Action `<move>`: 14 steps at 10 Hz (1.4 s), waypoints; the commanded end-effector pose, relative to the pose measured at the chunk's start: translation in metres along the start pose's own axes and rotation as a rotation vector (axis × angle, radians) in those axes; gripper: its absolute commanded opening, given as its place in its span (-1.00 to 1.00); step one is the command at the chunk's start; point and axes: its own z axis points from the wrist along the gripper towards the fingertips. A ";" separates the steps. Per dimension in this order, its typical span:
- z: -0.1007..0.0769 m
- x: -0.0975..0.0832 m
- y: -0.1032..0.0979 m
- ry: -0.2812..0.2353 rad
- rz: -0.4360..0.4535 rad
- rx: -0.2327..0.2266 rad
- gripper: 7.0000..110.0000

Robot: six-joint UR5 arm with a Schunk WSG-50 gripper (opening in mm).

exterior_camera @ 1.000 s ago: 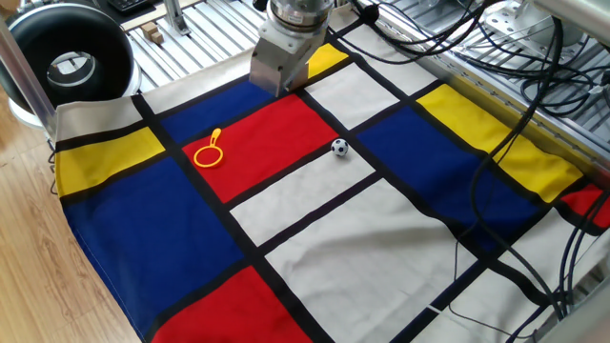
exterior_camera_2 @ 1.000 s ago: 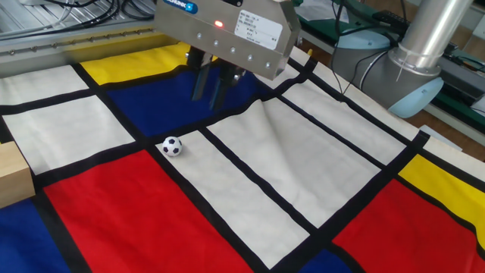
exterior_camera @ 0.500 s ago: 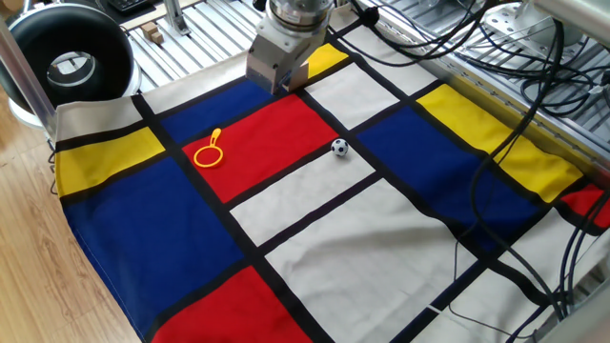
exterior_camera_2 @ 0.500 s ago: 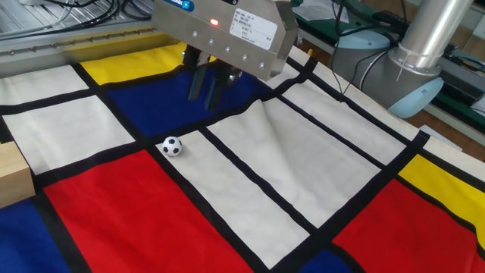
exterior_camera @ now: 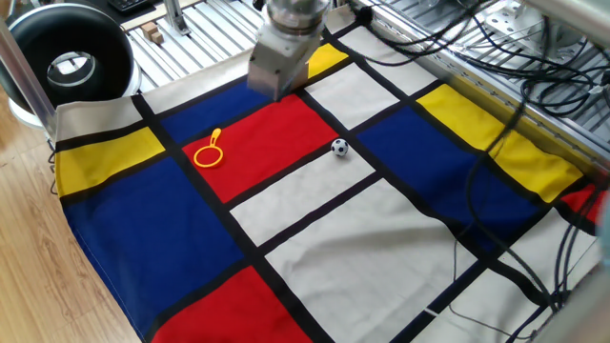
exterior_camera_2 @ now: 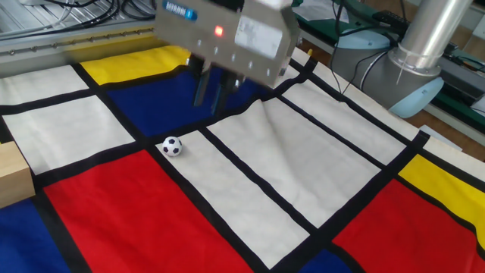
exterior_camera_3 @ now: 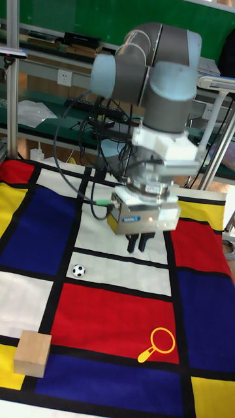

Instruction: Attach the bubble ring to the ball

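Since the earlier frame the gripper (exterior_camera_2: 214, 95) has shifted slightly and shows motion blur; ring and ball unmoved. It hangs empty above the cloth (exterior_camera: 315, 219), fingers close together. Count: one bubble ring (exterior_camera: 209, 152) on red, one ball (exterior_camera: 339, 147) well apart, one wooden cube (exterior_camera_3: 32, 353).

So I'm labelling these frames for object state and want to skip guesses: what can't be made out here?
- The bubble ring: absent from the other fixed view, outside its frame.
- The tan cube: cut by the left edge in the other fixed view, unseen in one fixed view.
- The end effector: motion-blurred in all views; fingers hidden behind its body in one fixed view.
- The ball: too small for detail.
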 end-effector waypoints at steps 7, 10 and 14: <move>0.132 -0.123 0.009 -0.012 -0.258 0.055 -0.71; 0.121 -0.043 0.026 0.300 -0.411 -0.076 -0.71; 0.129 -0.077 0.016 0.169 -0.820 -0.042 -0.71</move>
